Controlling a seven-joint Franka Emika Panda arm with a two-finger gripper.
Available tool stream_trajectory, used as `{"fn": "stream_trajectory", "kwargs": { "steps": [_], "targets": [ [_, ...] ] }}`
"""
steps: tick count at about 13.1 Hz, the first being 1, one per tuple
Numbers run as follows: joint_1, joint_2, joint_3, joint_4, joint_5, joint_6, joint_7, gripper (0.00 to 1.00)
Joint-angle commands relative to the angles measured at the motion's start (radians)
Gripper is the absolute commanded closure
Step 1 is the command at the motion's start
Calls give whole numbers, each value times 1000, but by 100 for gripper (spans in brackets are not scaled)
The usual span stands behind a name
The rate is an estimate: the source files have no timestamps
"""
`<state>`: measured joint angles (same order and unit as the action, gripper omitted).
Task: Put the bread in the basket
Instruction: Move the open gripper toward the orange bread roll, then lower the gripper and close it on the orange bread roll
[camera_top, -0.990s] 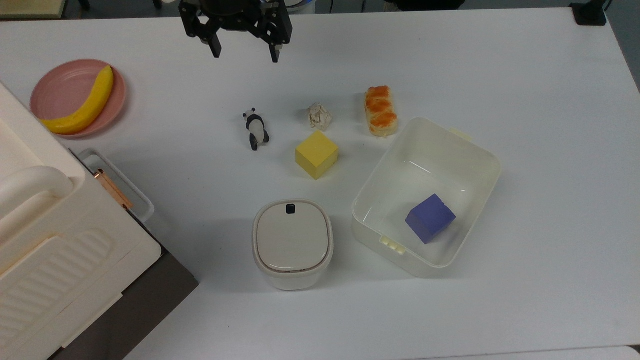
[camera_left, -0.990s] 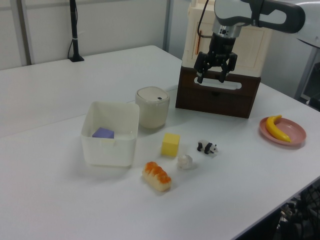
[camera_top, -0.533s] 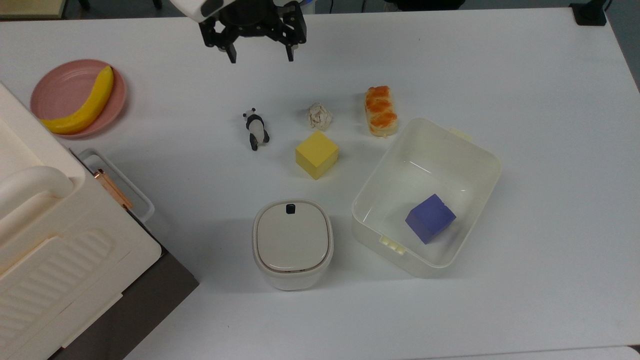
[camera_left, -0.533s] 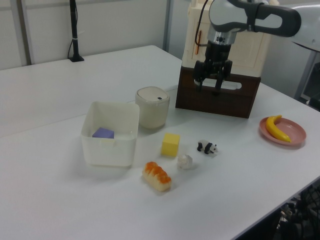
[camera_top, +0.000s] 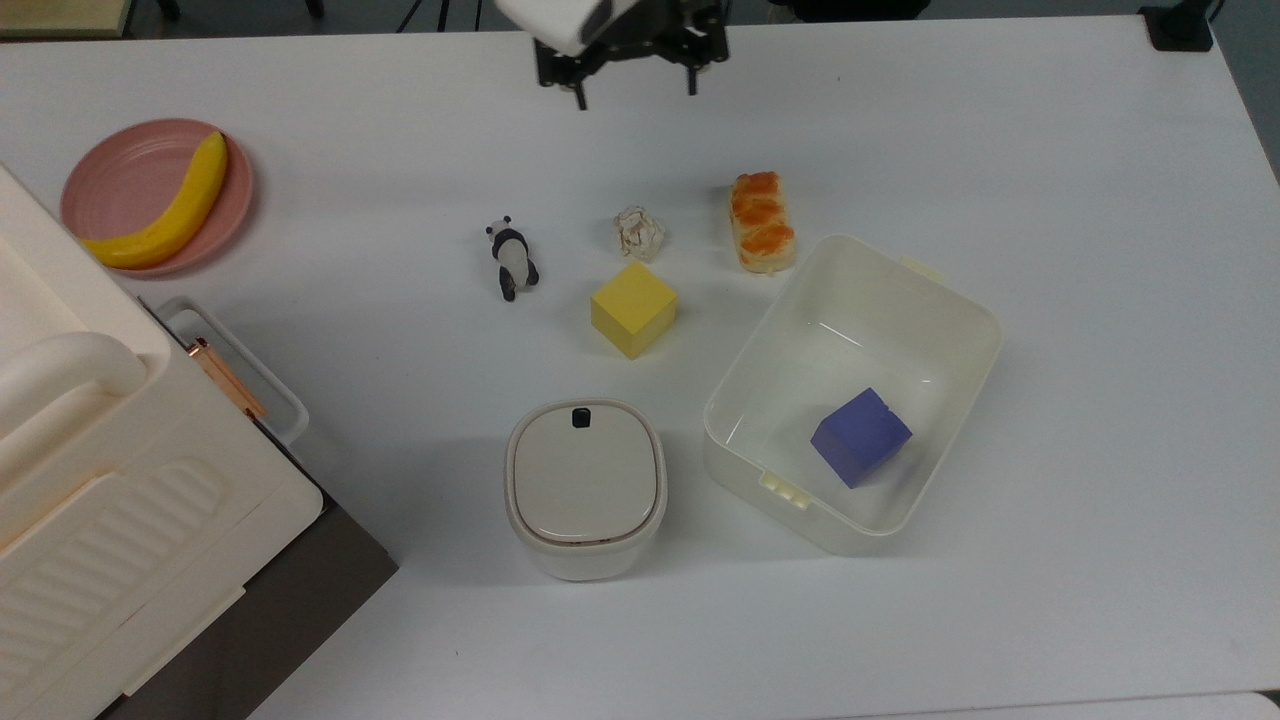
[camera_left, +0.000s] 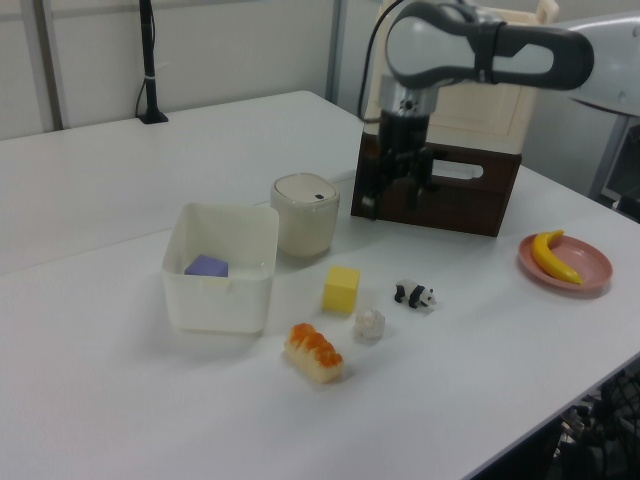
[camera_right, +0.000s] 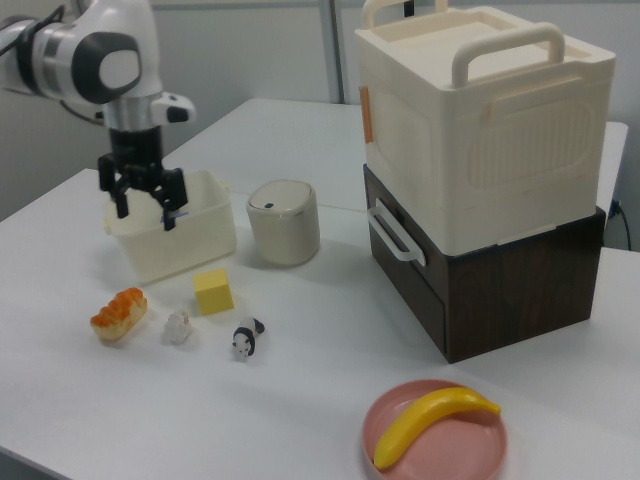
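While bread (camera_top: 763, 221) lies untouched on table (camera_top: 1050, 200), well below and ahead of tool (camera_top: 634, 96): nothing done yet. Tool spread, empty, raised. Left: approach, grasp, carry into basket (camera_top: 968, 310) just beside bread.

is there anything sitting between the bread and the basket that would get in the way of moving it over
Nothing visible does. In the top view the bread lies on the table right beside the basket, near its upper-left corner, with no object between them. The paper ball and yellow cube sit on the bread's other side. The basket holds a purple cube.
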<state>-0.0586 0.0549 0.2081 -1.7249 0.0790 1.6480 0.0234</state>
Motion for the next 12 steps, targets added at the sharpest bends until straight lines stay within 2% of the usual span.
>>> {"fn": "stream_trajectory", "kwargs": {
  "steps": [1,3,5,8,10,12],
  "targets": [
    [101,-46,11,-215,13,215,88,0],
    [144,-23,36,-277,8,300,107,0],
    [152,11,72,-301,-34,358,182,0],
    [183,111,80,-330,-148,472,263,2],
    [198,176,89,-321,-194,487,297,2],
    [206,216,94,-323,-287,524,398,5]
  ]
}}
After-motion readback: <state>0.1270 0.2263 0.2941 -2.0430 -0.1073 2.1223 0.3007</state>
